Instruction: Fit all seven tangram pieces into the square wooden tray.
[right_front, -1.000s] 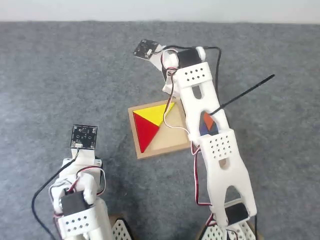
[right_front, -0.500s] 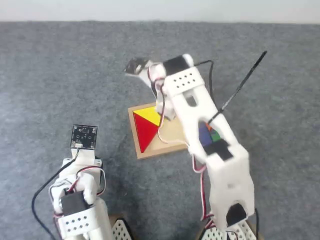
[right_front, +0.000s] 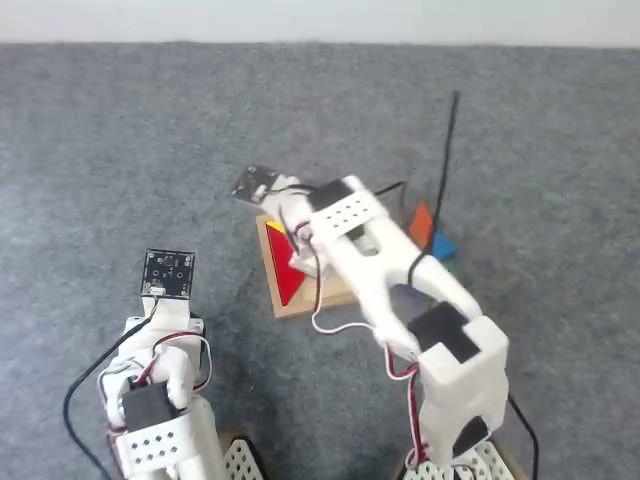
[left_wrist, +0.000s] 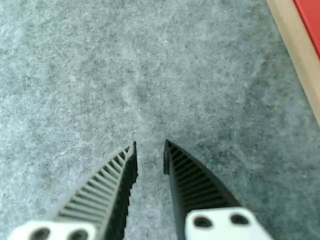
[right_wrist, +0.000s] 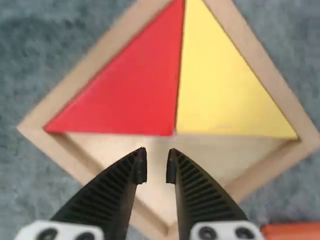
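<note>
The square wooden tray (right_wrist: 47, 142) holds a red triangle (right_wrist: 135, 95) and a yellow triangle (right_wrist: 220, 95) side by side; the rest of its floor is bare wood. My right gripper (right_wrist: 156, 165) hovers over that bare half, its fingers a narrow slit apart with nothing between them. In the high view the right arm (right_front: 350, 230) covers most of the tray (right_front: 300, 300), with part of the red triangle (right_front: 285, 275) showing. Orange (right_front: 421, 222) and blue (right_front: 440, 247) pieces lie on the mat to the tray's right. My left gripper (left_wrist: 150, 145) is open a slit and empty over the mat.
Grey felt covers the table. The left arm (right_front: 160, 400) sits folded at the near left, well short of the tray. The tray's rim (left_wrist: 295, 55) and a red corner (left_wrist: 311, 20) show in the left wrist view. A black cable (right_front: 447, 150) rises from the right arm.
The right arm has pulled back from the tray's far side and swung left, now bent over the tray. The orange and blue pieces have come out from under it. The left arm stayed still.
</note>
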